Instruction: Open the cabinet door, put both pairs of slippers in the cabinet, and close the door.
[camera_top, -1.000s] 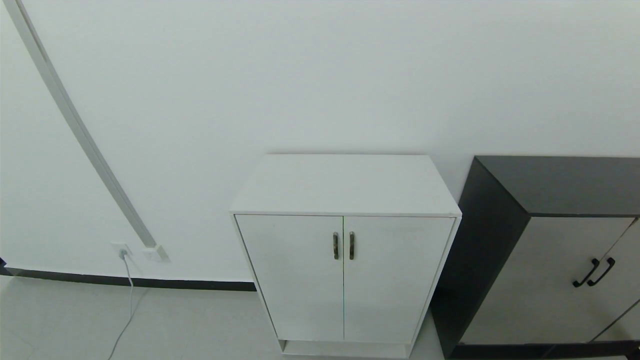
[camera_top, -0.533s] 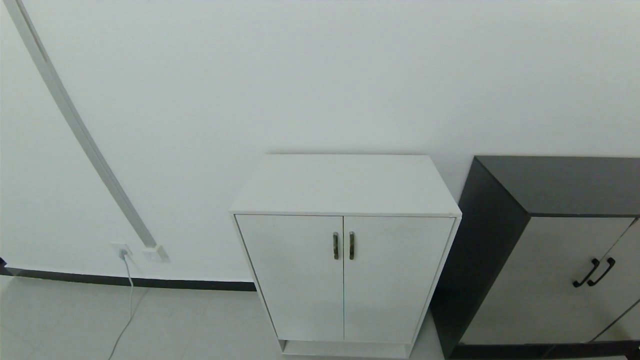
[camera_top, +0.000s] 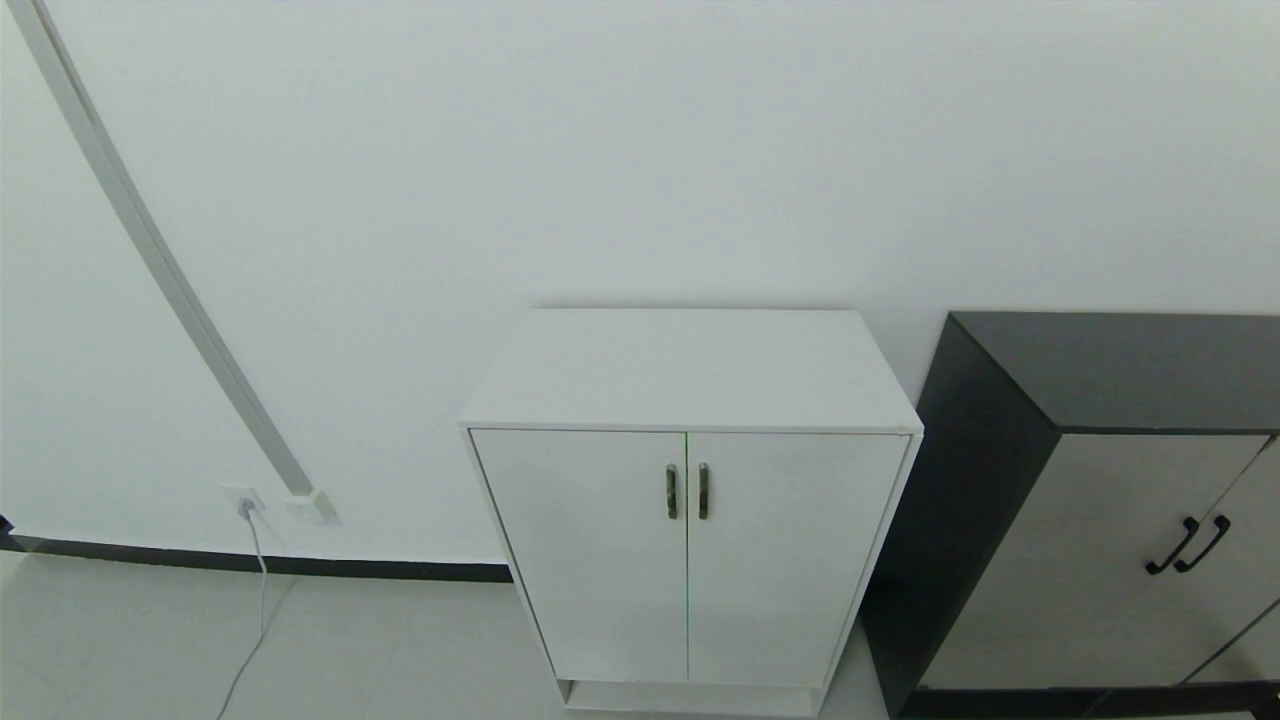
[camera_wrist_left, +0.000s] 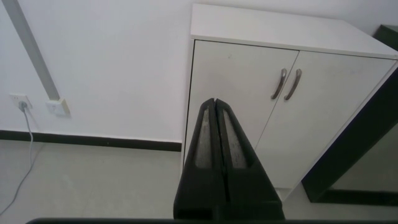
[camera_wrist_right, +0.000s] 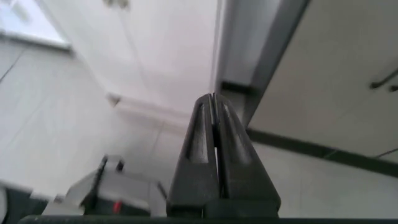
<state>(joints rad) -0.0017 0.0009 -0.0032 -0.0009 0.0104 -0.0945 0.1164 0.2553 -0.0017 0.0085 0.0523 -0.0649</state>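
Cabinet (camera_top: 690, 370) has two closed doors (camera_top: 590, 560), two handles (camera_top: 671, 491); left hand (camera_wrist_left: 215, 106), right hand (camera_wrist_right: 213, 102) closed.

Bright, diffuse light is spread evenly over the wall (camera_top: 600, 150) and the white cabinet (camera_top: 690, 370). A dull sheen is carried by the doors of the dark cabinet (camera_top: 1090, 560). The wall conduit (camera_top: 157, 250) is bowed by wide-angle distortion.

No change is visible around the cabinet (camera_top: 688, 370) in the head view.
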